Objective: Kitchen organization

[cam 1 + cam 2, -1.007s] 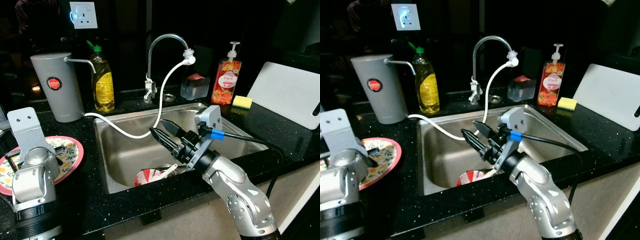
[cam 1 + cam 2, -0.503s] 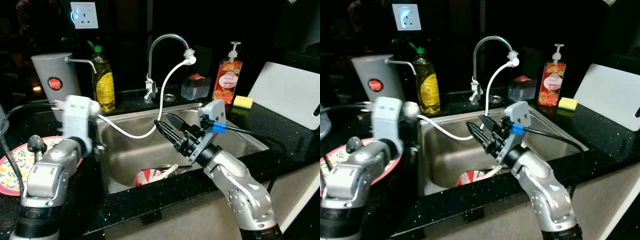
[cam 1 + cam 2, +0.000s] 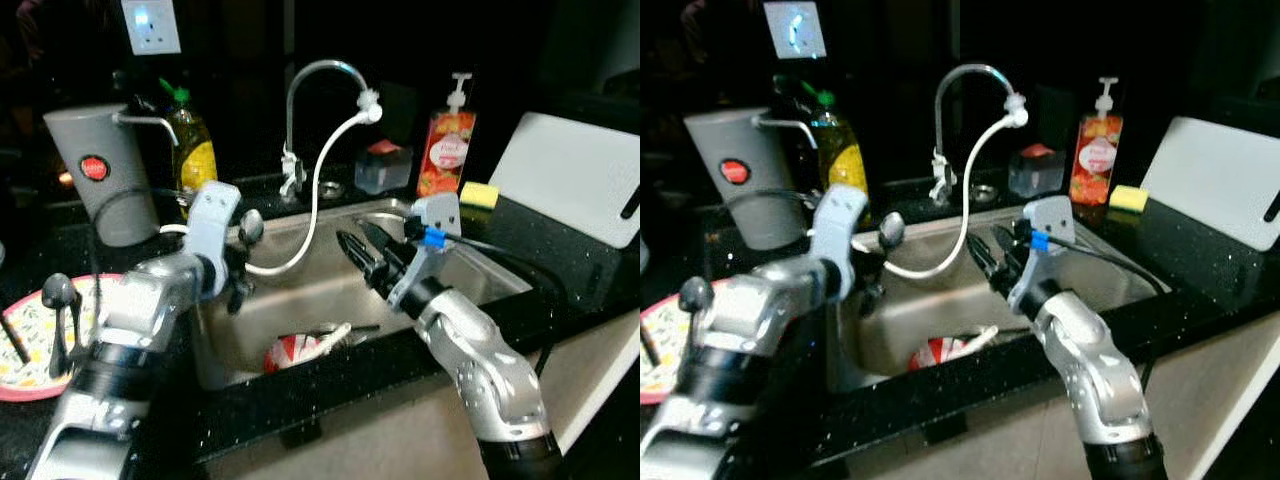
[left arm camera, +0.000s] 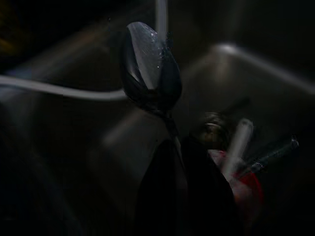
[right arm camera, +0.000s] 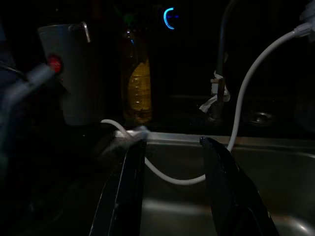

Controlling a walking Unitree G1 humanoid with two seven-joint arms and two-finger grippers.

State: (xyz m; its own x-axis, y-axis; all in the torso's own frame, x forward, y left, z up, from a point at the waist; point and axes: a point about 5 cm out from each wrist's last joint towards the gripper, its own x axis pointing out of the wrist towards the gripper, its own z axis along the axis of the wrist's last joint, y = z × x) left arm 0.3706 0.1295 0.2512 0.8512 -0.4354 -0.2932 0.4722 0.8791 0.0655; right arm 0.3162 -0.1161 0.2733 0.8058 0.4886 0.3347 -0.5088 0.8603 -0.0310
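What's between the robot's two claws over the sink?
In the left eye view, the white hose sags between the left gripper, which holds a spoon, and the open right gripper.

Yellow sponge (image 3: 479, 194) on black counter (image 3: 560, 270), white cutting board (image 3: 575, 177) leaning, wall socket (image 3: 150, 25)

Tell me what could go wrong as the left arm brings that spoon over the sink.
The left gripper pinches the spoon only by the thin handle, so it may twist or slip. The white hose droops across the sink right beside the spoon and could snag. The right gripper hovers open over the same basin, so the arms might collide.
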